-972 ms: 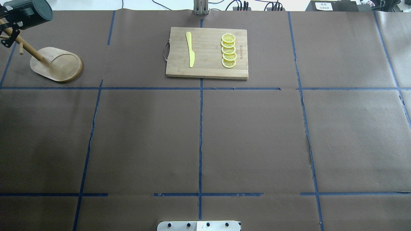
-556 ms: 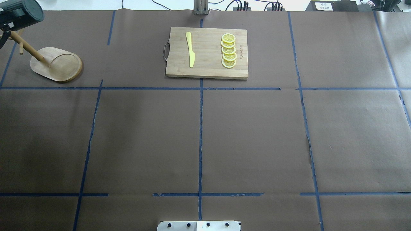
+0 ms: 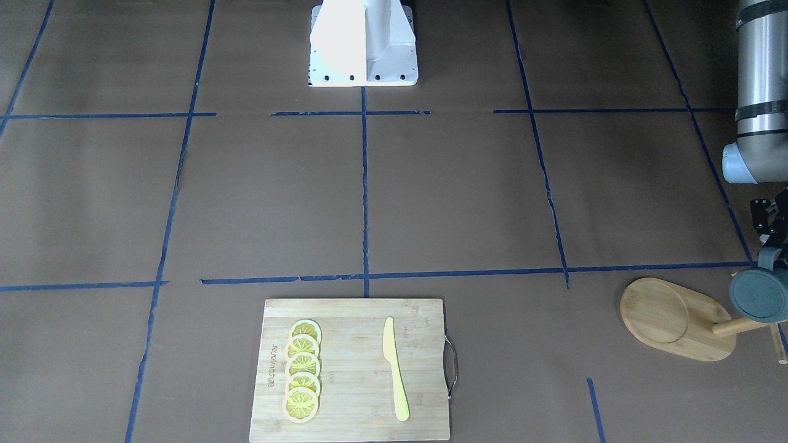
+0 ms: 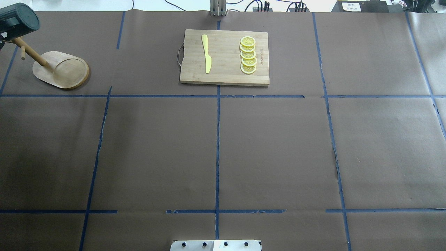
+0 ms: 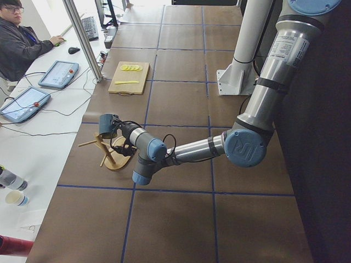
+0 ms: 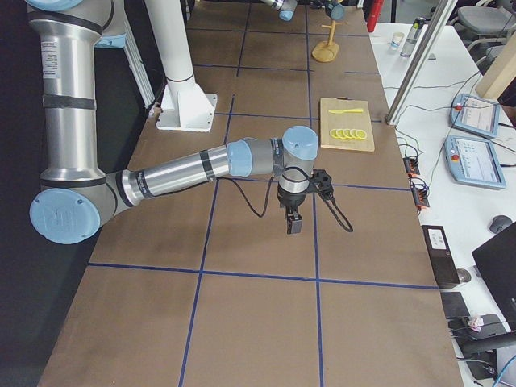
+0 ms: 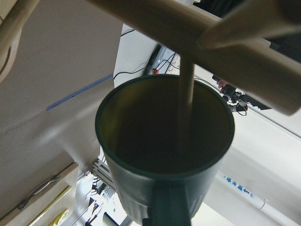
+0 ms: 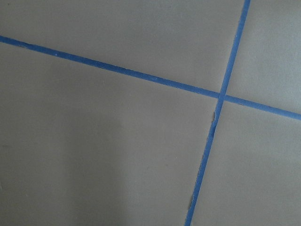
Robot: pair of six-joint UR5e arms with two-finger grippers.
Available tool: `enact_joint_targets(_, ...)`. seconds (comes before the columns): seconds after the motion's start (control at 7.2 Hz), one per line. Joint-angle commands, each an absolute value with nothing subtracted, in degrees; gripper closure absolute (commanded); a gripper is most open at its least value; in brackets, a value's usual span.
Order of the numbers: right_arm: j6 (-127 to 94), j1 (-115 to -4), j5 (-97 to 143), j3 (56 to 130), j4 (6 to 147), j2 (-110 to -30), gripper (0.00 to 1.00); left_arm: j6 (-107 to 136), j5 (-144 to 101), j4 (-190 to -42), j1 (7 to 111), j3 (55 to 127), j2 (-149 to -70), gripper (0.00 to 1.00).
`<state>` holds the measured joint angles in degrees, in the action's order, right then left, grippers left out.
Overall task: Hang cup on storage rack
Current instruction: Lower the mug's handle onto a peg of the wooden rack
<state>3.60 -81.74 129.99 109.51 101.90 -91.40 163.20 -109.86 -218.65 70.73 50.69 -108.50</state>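
Note:
The dark teal cup (image 4: 18, 19) hangs in the air at the table's far left, over the top of the storage rack (image 4: 62, 70). The rack is a bamboo stand with an oval base, a round post and thin pegs. My left gripper (image 3: 771, 252) is shut on the cup (image 3: 762, 294) by its handle. In the left wrist view the cup's mouth (image 7: 164, 141) faces the camera, with a thin peg (image 7: 186, 94) running from the post into it. My right gripper (image 6: 292, 222) hangs above bare table; I cannot tell whether it is open or shut.
A bamboo cutting board (image 4: 226, 78) with a yellow knife (image 4: 207, 54) and several lemon slices (image 4: 248, 55) lies at the back centre. The robot base plate (image 3: 363, 43) stands at the near edge. An operator (image 5: 22, 44) sits beyond the table.
The cup and my left gripper have moved left toward the view's edge and slightly down, over the rack's top. The rack and board have not moved.

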Motion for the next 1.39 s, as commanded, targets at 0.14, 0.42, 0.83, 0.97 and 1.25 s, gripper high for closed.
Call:
enact_joint_targets(0.14,3.52,-81.74,129.99,109.51,101.95,-91.41,0.00,163.13,-109.86,-218.94,70.40,49.83,-108.54,0.01)
enact_joint_targets(0.42,3.52,-81.74,129.99,109.51,101.95,-91.49,0.00,163.12,-110.74,-218.94,70.40,50.01,-108.54,0.00)
enact_joint_targets(0.83,3.43,-81.74,129.99,109.51,101.95,-91.58,0.00,163.12,-112.14,-218.94,70.40,51.23,-108.55,0.00)
enact_joint_targets(0.97,3.34,-81.74,129.99,109.51,101.95,-91.67,0.00,162.69,-114.32,-218.85,70.57,52.63,-108.54,0.00)
enact_joint_targets(1.25,3.34,-81.74,130.08,109.34,101.95,-91.67,0.00,162.60,-116.19,-218.85,70.75,58.24,-106.72,0.00)
